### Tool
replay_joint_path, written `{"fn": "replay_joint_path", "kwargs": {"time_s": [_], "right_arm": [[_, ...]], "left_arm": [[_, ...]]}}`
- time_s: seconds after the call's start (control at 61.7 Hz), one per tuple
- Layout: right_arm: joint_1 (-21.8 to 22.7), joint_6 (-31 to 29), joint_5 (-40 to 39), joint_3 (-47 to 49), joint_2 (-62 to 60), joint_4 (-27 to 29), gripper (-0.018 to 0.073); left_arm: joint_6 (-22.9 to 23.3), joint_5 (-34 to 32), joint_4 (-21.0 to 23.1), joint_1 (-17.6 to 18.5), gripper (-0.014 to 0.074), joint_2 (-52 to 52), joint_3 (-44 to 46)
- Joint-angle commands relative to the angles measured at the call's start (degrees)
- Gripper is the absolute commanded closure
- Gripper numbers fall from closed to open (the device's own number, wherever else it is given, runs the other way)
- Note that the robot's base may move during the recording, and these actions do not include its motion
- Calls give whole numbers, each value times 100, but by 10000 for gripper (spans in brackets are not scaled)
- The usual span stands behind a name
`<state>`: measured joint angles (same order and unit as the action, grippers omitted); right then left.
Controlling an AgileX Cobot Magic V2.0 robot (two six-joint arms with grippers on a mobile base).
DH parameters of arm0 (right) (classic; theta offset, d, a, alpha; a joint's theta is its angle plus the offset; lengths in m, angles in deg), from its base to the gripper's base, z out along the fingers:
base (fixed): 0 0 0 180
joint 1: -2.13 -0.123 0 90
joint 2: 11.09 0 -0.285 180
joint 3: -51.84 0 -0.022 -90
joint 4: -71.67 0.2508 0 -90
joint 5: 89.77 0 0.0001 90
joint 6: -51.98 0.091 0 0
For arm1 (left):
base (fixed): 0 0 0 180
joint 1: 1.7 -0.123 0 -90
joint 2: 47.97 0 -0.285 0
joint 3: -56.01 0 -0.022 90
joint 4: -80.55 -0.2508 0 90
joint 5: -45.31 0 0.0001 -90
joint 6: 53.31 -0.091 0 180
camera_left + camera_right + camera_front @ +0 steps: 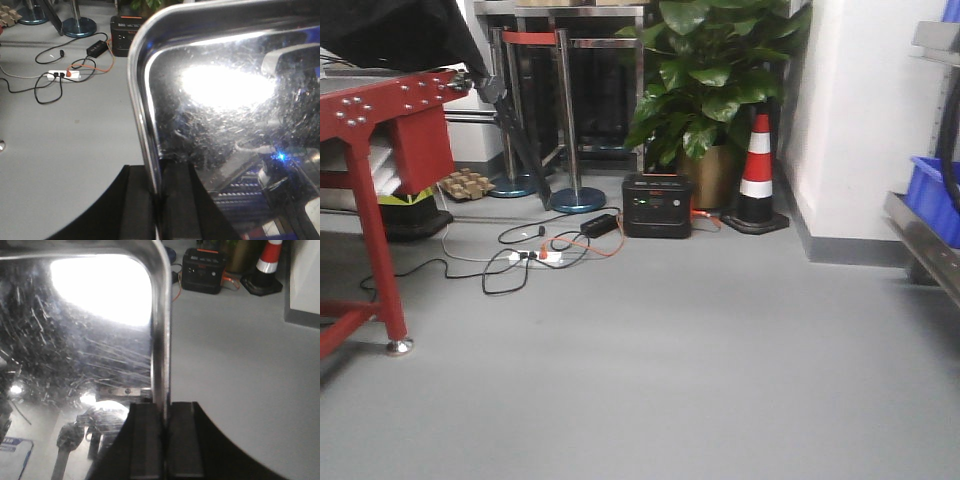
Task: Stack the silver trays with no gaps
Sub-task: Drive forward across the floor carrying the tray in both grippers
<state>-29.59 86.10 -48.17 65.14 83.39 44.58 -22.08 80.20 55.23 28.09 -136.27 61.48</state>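
Wrist-mounted views: left gripper (159, 197) is clamped on the silver tray (225, 100) left rim; right gripper (165, 440) is clamped on its right rim. Tray is held on the camera side of the power station (202, 271).

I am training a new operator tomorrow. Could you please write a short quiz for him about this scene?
1. True or false: the left gripper is shut on the rim of a silver tray.
2. What stands beside the potted plant in the front view? A) a traffic cone B) a ladder C) a chair
3. Fill in: the right gripper clamps the tray's ____.
Key: 1 true; 2 A; 3 rim.
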Motion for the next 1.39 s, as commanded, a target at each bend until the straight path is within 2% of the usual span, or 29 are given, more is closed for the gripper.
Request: {"fn": "replay_joint_path", "kwargs": {"time_s": [0.0, 1.377], "right_arm": [[-97, -19, -993, 105, -53, 173, 616], [-97, -19, -1122, 105, -53, 173, 616]], "left_arm": [[-98, -439, 160, 122, 613, 17, 42], [-98, -439, 160, 122, 613, 17, 42]]}}
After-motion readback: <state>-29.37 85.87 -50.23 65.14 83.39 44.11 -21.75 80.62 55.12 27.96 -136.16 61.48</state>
